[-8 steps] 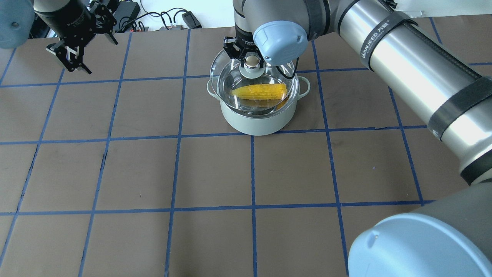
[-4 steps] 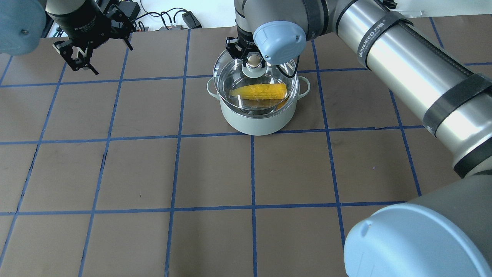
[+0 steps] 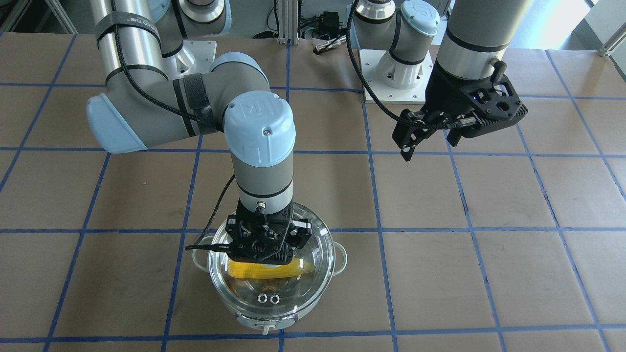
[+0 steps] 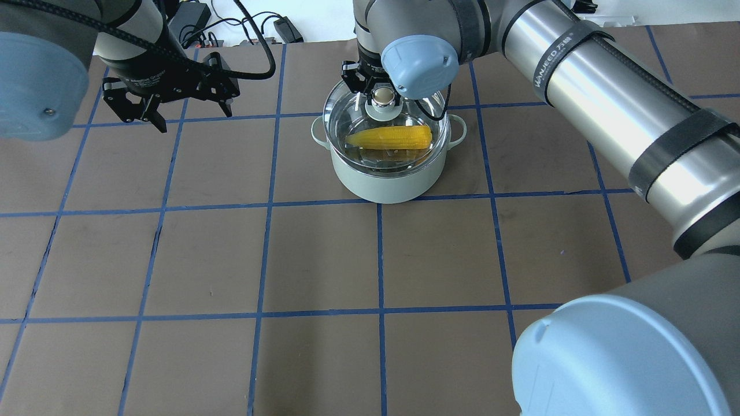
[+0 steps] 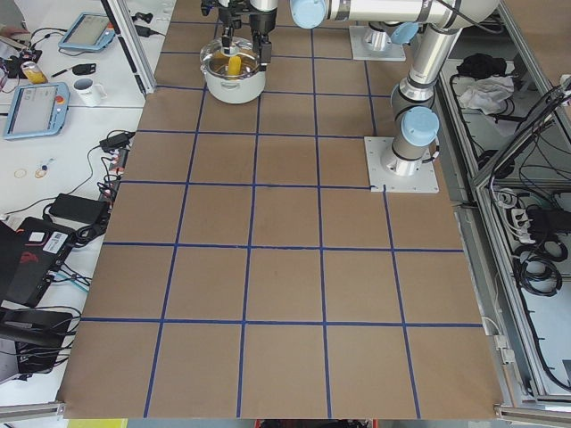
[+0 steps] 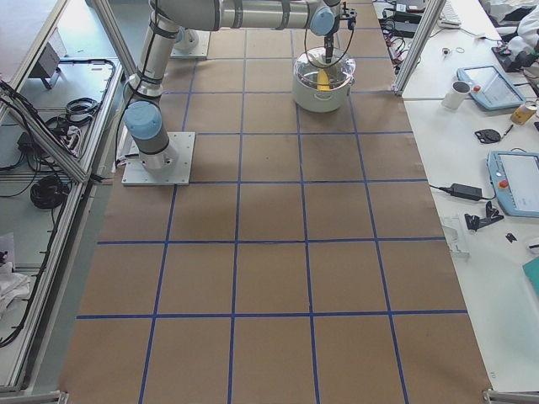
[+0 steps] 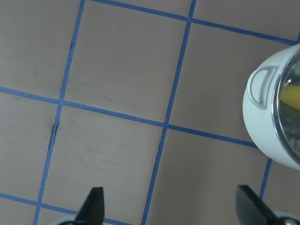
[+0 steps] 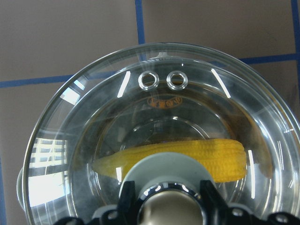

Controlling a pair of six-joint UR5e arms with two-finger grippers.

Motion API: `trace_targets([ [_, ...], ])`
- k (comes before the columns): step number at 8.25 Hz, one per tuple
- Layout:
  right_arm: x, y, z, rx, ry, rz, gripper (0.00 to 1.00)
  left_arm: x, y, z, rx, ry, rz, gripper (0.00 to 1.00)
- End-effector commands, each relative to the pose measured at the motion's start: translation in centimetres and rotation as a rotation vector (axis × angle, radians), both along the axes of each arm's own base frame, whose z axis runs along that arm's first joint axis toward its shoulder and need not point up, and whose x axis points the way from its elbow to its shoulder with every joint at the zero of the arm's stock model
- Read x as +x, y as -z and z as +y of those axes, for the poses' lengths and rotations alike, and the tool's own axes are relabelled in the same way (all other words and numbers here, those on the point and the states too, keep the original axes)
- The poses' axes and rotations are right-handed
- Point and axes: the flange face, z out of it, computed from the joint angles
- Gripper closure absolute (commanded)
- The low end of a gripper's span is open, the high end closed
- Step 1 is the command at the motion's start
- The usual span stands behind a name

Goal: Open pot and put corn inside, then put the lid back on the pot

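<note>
The pale mint-green pot point(image 4: 384, 185) stands at the far middle of the table, and also shows in the front view point(image 3: 266, 322) and the left wrist view point(image 7: 262, 122). The yellow corn point(image 4: 390, 137) lies across its inside, seen through the glass point(image 8: 201, 152). The clear glass lid point(image 4: 416, 115) covers the pot's mouth, lined up with the rim. My right gripper point(image 4: 378, 95) is shut on the lid's knob point(image 8: 164, 206) from above. My left gripper point(image 4: 193, 115) is open and empty, above the table to the pot's left point(image 7: 171, 206).
Cables and power adapters point(image 4: 254, 29) lie beyond the table's far edge. My right arm's long silver link point(image 4: 607, 104) spans the right side of the table. A side desk holds tablets and a mug point(image 6: 459, 94). Brown paper with blue tape lines covers the table.
The lid, held by my right gripper, has moved only slightly over the pot. My left arm has moved right, toward the pot, with its gripper still open.
</note>
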Motion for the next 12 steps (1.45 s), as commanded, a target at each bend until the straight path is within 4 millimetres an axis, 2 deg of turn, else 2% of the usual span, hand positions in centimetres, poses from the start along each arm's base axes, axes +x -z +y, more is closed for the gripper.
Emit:
trace_targets([
  [1,-0.4,0.3,-0.2,0.009,0.010,-0.003,0.55,-0.1,-0.5,0.5,-0.003,0.149,-0.016,0.00],
  [3,-1.2,0.6,-0.4,0.019,0.023,-0.005,0.55,-0.6,0.0,0.2,0.000,0.207,0.026,0.00],
  [9,-1.2,1.4,-0.2,0.032,0.019,0.000,0.56,-0.5,0.5,-0.3,0.004,0.395,0.000,0.00],
  [12,-1.2,1.6,-0.1,0.035,0.023,0.001,0.56,-0.5,0.8,-0.4,0.010,0.395,0.003,0.00],
])
